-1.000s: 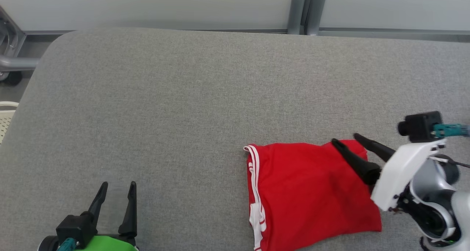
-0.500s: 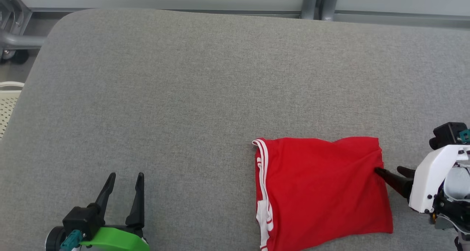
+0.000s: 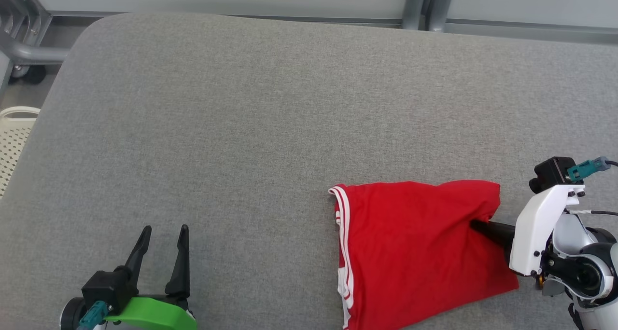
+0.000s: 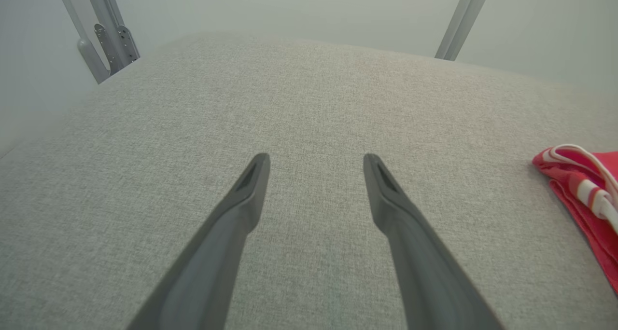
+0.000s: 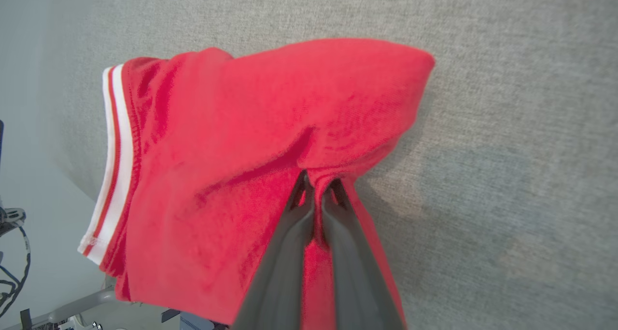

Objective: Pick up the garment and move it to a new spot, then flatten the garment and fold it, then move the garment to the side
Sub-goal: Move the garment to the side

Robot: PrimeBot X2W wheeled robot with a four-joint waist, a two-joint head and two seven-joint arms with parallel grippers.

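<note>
Head view is showing the garment, red with white trim along its left edge, lying in a compact, roughly square shape on the near right part of the grey worktop. The right gripper is reaching in from the right and pinching the cloth at the garment's right edge, about halfway along it. In the right wrist view its two fingers are pressing together with red cloth bunching into a small ridge around the tips, so it is gripping the garment, not just touching it. The left gripper is sitting low at the near left, well apart from the garment, with its fingers spread wide and carrying nothing.

Judging by how neat and squared the garment is looking, the robot is probably working on the last step, moving the folded piece to the side. It could instead be beginning the first pick-up, and the pictures are not settling that. How many layers the pinch is catching I cannot tell.

Either way, the next move is calling for a firm pinch and a low, steady pull or lift. With only one edge in the grip, a high lift is likely to let the layers hang open. A fast drag over the woven worktop risks rucking the bottom layer and spoiling the shape.
</note>
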